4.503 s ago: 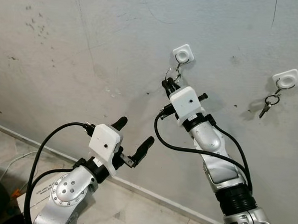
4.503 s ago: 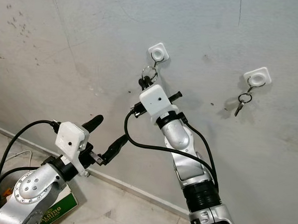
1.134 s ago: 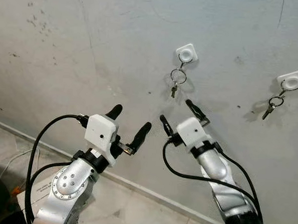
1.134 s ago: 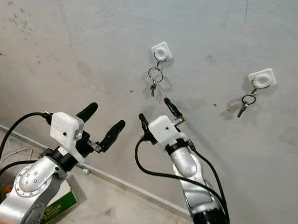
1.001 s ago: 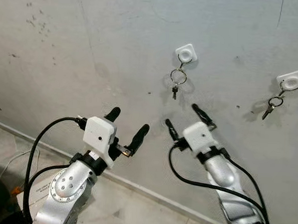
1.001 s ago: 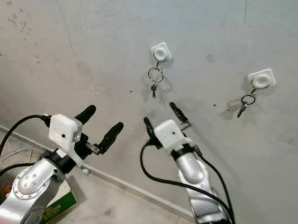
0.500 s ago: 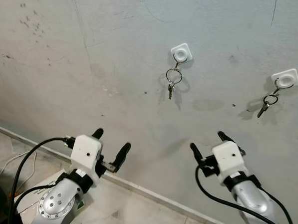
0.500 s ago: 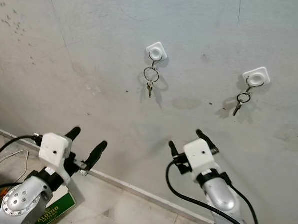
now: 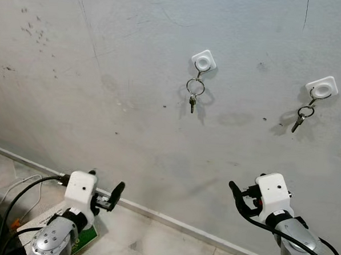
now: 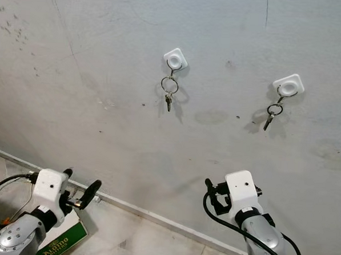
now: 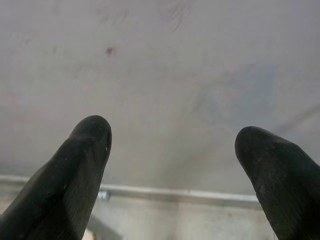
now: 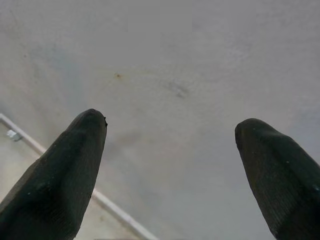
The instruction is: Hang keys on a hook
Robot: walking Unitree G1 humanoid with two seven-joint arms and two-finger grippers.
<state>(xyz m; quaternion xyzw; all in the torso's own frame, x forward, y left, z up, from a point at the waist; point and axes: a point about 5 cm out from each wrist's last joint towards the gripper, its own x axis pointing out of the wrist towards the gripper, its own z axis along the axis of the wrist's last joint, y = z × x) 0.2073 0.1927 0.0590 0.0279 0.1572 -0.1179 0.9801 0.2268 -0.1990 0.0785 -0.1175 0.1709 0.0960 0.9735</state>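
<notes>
We've pulled the right gripper (image 12: 170, 150) down, fingers spread and empty; keys (image 9: 194, 93) seemingly hang on the hook (image 9: 203, 61), so job's done.

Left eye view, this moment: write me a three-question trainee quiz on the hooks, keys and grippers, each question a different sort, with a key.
1. True or false: both white wall hooks, the left hook and the right hook, carry keys.
2. Multiple choice: the right gripper is (a) shut on a key ring, (b) open and empty, (c) touching a hook.
3. Fill in: the left gripper sits low near the ____ where wall meets floor.

Key: 1 true; 2 b; 3 baseboard.
</notes>
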